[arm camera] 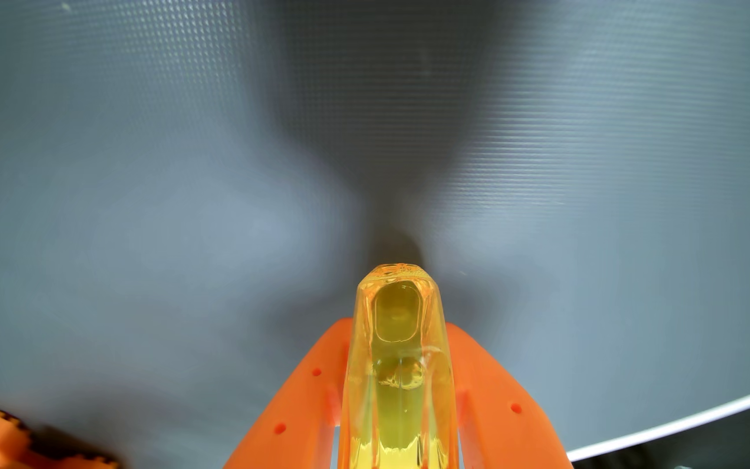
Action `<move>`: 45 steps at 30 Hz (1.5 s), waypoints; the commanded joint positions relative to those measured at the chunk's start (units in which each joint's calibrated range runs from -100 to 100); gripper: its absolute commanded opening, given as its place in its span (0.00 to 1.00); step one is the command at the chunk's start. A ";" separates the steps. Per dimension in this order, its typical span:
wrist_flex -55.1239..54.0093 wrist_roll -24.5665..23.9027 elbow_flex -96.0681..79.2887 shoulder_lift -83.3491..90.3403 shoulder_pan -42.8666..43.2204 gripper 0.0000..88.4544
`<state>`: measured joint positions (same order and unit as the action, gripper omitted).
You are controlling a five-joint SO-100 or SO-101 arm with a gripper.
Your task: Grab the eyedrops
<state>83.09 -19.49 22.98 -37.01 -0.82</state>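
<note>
The translucent yellow plastic eyedrop bottle (398,360) sits at the bottom centre of the wrist view, clamped between the orange printed jaws of the gripper (398,342), above the grey textured tabletop (184,180). Its smooth, tapering sides could likely slide out of the pinch if the grip loosens or the arm jerks. No label, brand or writing is readable.

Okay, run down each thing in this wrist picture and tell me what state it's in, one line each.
Eyedrops bottle: clear yellow, liquid inside, clamped between the two orange fingers, end pointing toward the surface.
Gripper: shut on the eyedrops bottle, one finger on each side.
Grey surface: textured, shadowed beneath the bottle's end; whether the bottle touches it cannot be told.
</note>
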 commanded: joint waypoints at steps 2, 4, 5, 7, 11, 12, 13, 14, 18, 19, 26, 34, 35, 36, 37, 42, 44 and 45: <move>4.45 1.93 -1.14 8.43 -0.42 0.01; 5.84 2.29 -2.04 10.55 -0.59 0.01; 6.53 2.40 -2.76 11.74 -0.84 0.01; 6.36 4.12 -4.20 13.86 -0.84 0.01; 6.18 7.06 -7.09 17.86 -0.42 0.01; 6.10 7.84 -7.81 18.62 -0.34 0.01; 5.66 8.84 -8.53 19.47 -0.34 0.01; 5.06 9.93 -9.25 20.40 -0.34 0.01; 2.11 13.70 -13.39 25.08 -0.26 0.01; 1.16 14.38 -14.65 26.26 -0.26 0.01; -2.47 17.42 -22.75 35.10 0.74 0.01; -2.73 17.52 -24.56 36.88 1.82 0.01; -3.34 17.68 -24.65 36.88 1.82 0.01; -3.86 17.84 -24.65 36.88 1.82 0.01; -4.20 17.84 -24.65 36.88 1.82 0.01; -4.55 17.84 -24.83 36.79 1.82 0.01; -4.55 17.84 -24.83 36.79 1.82 0.01; -4.55 17.84 -24.83 36.79 1.82 0.01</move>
